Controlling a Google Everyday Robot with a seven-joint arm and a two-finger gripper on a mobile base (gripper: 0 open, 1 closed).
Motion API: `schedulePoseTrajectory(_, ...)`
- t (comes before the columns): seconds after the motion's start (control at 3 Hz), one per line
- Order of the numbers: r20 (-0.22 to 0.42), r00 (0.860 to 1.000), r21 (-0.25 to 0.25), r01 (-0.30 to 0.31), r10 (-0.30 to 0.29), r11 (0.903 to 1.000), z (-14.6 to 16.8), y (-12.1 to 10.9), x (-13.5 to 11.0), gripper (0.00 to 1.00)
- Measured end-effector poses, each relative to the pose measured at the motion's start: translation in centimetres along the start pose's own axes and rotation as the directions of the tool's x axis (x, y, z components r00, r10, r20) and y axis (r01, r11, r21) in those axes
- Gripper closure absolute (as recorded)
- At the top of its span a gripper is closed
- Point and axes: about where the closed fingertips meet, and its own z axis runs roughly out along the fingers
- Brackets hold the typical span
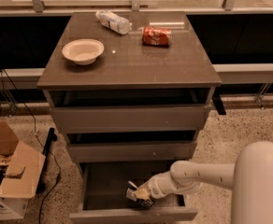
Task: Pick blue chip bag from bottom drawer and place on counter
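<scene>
1. Grey bottom drawer point(127, 214) is shown pulled open, with the gripper point(142, 197) set low inside near its front wall.
2. The blue chip bag point(132, 192) (dark, white-patched) is seen at the gripper's tip, on the side towards the drawer's middle.
3. Whether it is held cannot be told.

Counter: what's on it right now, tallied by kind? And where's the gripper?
White bowl: 1
Clear plastic bottle: 1
Red crushed can: 1
Total: 3
Gripper: down inside the open bottom drawer, not at the counter.
</scene>
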Motion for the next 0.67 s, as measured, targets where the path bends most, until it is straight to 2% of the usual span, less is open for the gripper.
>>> schedulePoseTrajectory(0.33,0.109,0.991,-0.019,0.078,-0.075,0.9968,-7.0,0.2,-2.9,1.0)
schedulePoseTrajectory(0.67,0.269,0.944,-0.026,0.205,-0.19,0.9784,-17.5,0.4,-6.5,1.0)
